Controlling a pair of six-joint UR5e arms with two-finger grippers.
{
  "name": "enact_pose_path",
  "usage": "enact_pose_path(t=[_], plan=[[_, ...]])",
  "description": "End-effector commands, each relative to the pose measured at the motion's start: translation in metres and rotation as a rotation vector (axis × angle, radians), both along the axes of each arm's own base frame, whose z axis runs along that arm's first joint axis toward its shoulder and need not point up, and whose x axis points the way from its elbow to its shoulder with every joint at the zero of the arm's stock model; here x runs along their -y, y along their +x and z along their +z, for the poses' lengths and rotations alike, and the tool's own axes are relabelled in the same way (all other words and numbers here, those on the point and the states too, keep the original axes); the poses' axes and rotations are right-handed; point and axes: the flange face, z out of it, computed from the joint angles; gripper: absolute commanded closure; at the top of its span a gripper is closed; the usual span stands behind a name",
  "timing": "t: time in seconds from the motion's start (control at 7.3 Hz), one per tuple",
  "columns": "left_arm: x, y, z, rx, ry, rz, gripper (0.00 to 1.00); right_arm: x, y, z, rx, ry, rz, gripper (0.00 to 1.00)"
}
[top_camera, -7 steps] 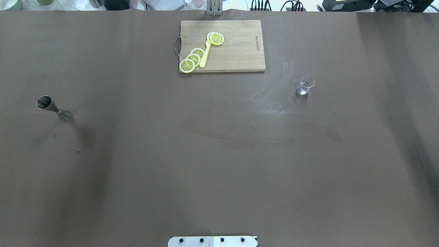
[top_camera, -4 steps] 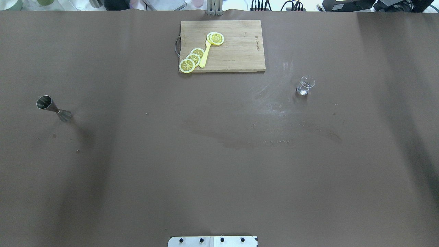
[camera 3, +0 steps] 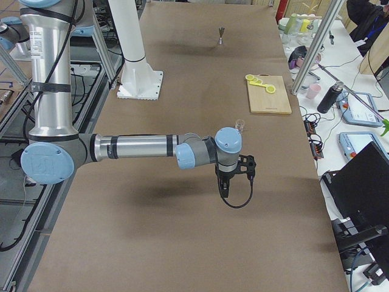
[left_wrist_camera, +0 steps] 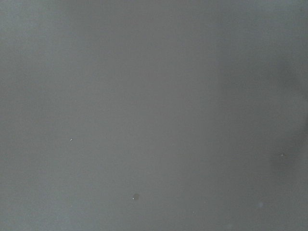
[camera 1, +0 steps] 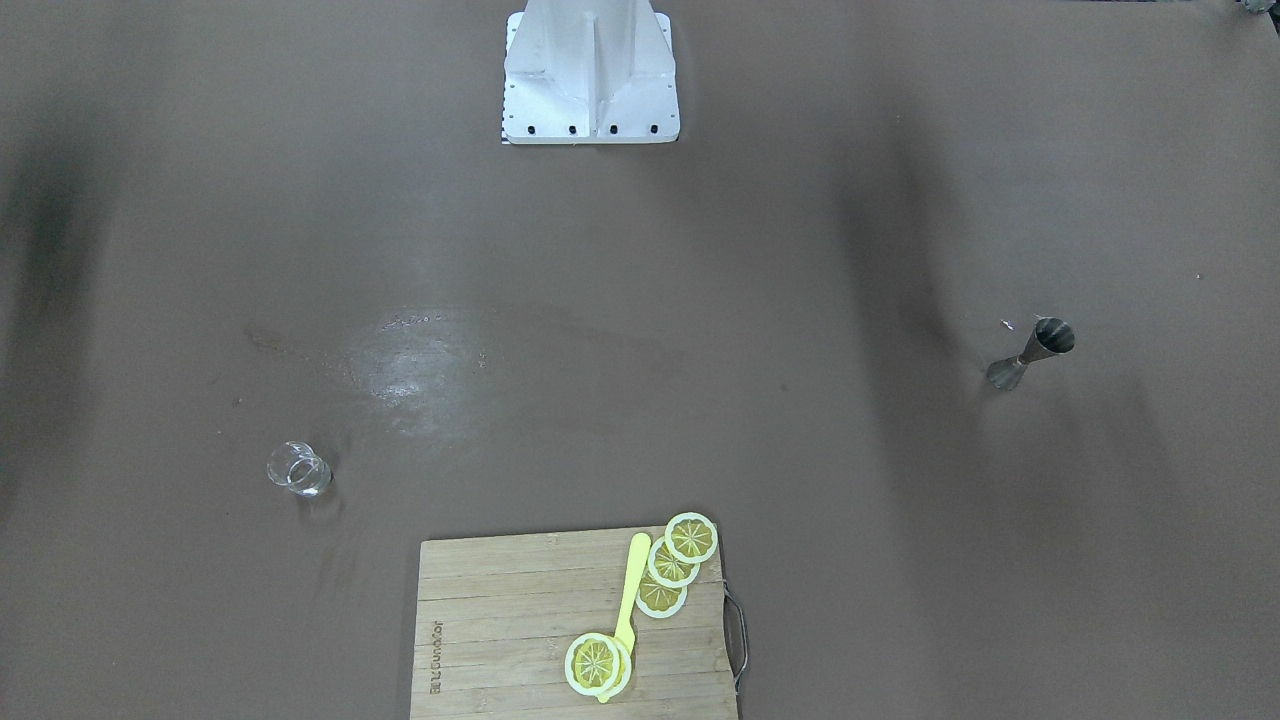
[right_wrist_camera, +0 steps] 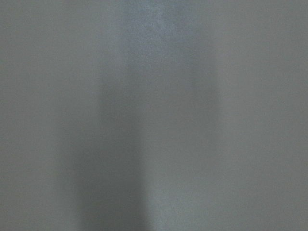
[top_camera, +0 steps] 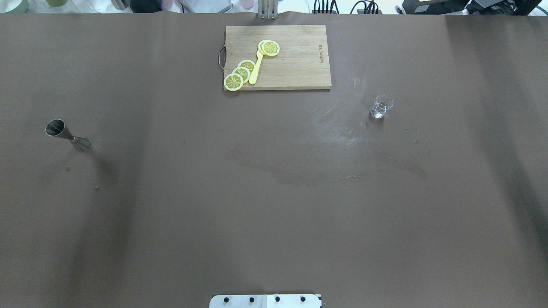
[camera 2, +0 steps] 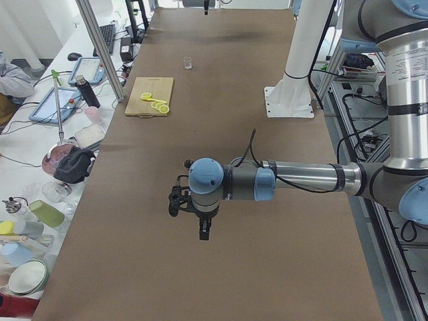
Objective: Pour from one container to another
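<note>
— What has changed over the last second?

— Almost nothing that we can see. From overhead the steel jigger [top_camera: 67, 135] and the clear glass cup [top_camera: 380, 107] stand just where they stood a second ago. Neither arm comes into that view.

— So where are our hands?

— We find them in the side views alone. The left gripper [camera 2: 203, 234] hangs fingers-down over the brown table [top_camera: 274, 214] at its own end. The right gripper [camera 3: 223, 191] hangs the same way at the opposite end. From those angles we cannot tell whether either pair of fingers is spread or closed. Nothing seems to be held in them.

— And the jigger, measured from the fingers?

— It is not under the left fingers, since that wrist camera shows us only bare table cover. In the left side view we cannot find it at all, so we cannot say how near it is. From the right fingers it is far off, upright at the other end of the table.

— The cup?

— It sits beyond the right fingers, farther in toward the table's middle and apart from them. It stands well away from the left fingers, past the cutting board [top_camera: 295, 64] with its lemon slices [top_camera: 240, 73].

— What does that mean for the pour?

— We judge that it has not begun. The two vessels are well apart, so we expect to grasp the jigger first and carry it level to the cup.
</note>
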Motion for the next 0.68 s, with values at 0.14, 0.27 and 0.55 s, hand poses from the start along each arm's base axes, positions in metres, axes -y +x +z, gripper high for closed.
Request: enact_pose_path(t=[0.14, 0.27, 0.55], plan=[[0.0006, 0.0005, -0.0017, 0.001, 0.004, 0.001, 0.02, 0.0003, -0.0001, -0.0004, 0.000, 0.001, 0.000, 0.00], [0.0015, 0.0005, -0.0045, 0.001, 0.010, 0.001, 0.02, 0.0004, 0.0003, -0.0001, -0.004, 0.002, 0.001, 0.00], [-0.0002, 0.0001, -0.0025, -0.001, 0.004, 0.000, 0.02, -0.0026, 0.0045, -0.0007, -0.004, 0.008, 0.006, 0.00]])
